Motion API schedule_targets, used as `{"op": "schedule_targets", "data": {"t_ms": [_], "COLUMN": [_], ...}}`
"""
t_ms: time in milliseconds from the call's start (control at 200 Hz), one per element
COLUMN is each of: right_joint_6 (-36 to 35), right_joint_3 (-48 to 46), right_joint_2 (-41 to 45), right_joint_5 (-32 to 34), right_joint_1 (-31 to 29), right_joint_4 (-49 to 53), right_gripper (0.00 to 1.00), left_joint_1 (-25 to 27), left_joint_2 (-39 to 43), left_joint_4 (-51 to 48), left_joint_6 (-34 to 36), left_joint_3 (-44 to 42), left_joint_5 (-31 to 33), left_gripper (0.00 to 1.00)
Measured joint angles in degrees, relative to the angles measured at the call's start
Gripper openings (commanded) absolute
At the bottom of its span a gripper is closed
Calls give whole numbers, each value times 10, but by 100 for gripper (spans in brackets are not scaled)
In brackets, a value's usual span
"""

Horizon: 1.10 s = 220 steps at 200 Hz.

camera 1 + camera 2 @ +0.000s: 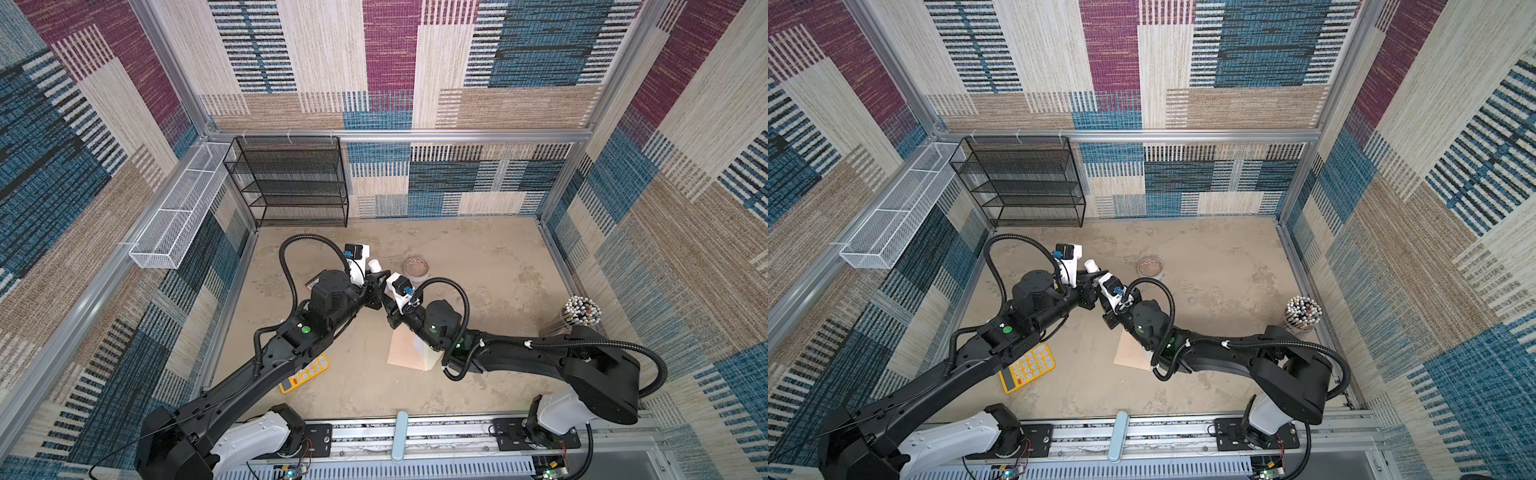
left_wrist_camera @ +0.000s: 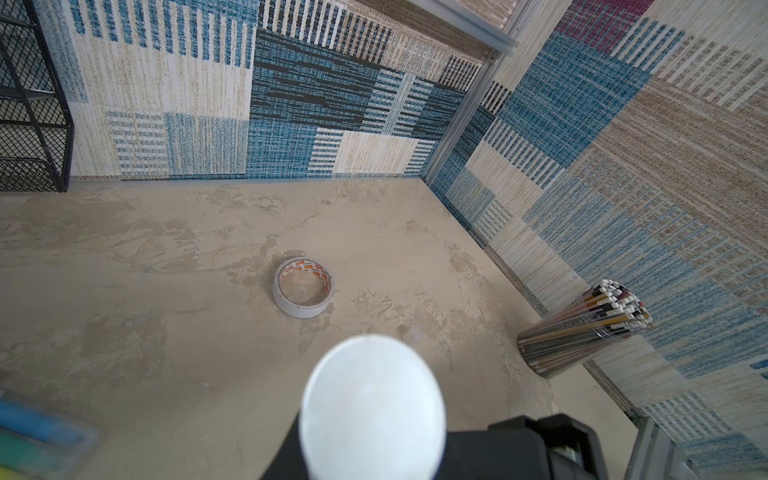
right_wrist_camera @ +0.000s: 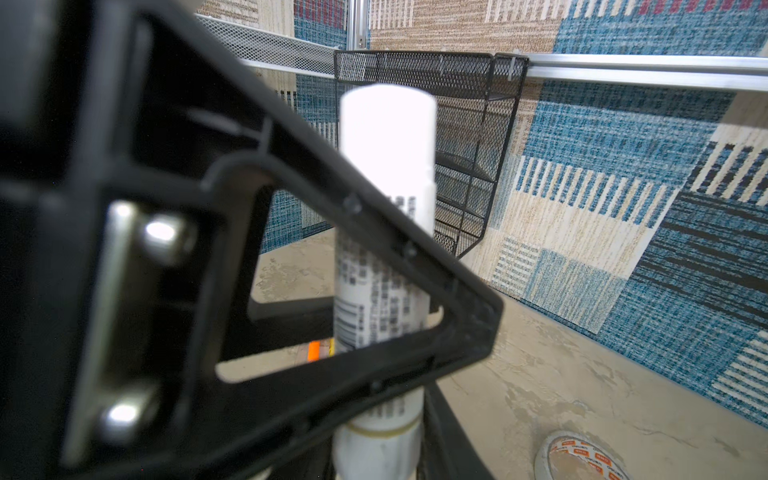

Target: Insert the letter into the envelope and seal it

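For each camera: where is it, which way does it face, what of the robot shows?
Top views: high over the front rail, looking down at the table; left arm and right arm meet midway.
Left wrist: faces along the white tube toward tape roll and pencil cup; black housing shows.
Right wrist: faces the tube and black shelf past a gripper finger.
Wrists share tube, tape roll.

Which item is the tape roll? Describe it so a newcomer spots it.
Start at the black mesh shelf in the table's far left corner and look right. The tape roll lies alone on the bare surface, about mid-width. It is the only flat ring: white outside, orange print inside, unlike the pencil cup by the right wall.
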<state>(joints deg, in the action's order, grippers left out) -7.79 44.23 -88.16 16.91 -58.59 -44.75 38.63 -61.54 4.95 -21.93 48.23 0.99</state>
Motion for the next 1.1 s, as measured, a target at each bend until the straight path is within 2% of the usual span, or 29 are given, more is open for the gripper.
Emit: {"op": "schedule_targets", "data": {"t_ms": [371, 511, 666, 766, 902, 1102], "right_joint_6": [1, 16, 31, 47, 78, 124], "right_joint_3": [-3, -13, -27, -45, -65, -75], "right_joint_2": [23, 61, 108, 148, 215, 269], "right_joint_5": [-3, -20, -55, -110, -222, -399], "right_joint_1": [0, 2, 4, 13, 34, 76], "right_joint_4": [36, 75, 132, 164, 196, 222], "right_gripper": [20, 16, 12, 7, 8, 7], "left_joint_1": [0, -5, -27, -47, -57, -58], "left_joint_2": [-5, -7, -7, -6, 7, 19], "left_joint_4": [36, 47, 69, 86, 102, 117], "left_joint_6": [-2, -2, -7, -17, -18, -12], "left_joint_3": [-15, -17, -31, -42, -45, -38], "left_joint_5": [-19, -62, -160, -247, -361, -478], "left_gripper": [0, 0, 0, 0, 0, 0]}}
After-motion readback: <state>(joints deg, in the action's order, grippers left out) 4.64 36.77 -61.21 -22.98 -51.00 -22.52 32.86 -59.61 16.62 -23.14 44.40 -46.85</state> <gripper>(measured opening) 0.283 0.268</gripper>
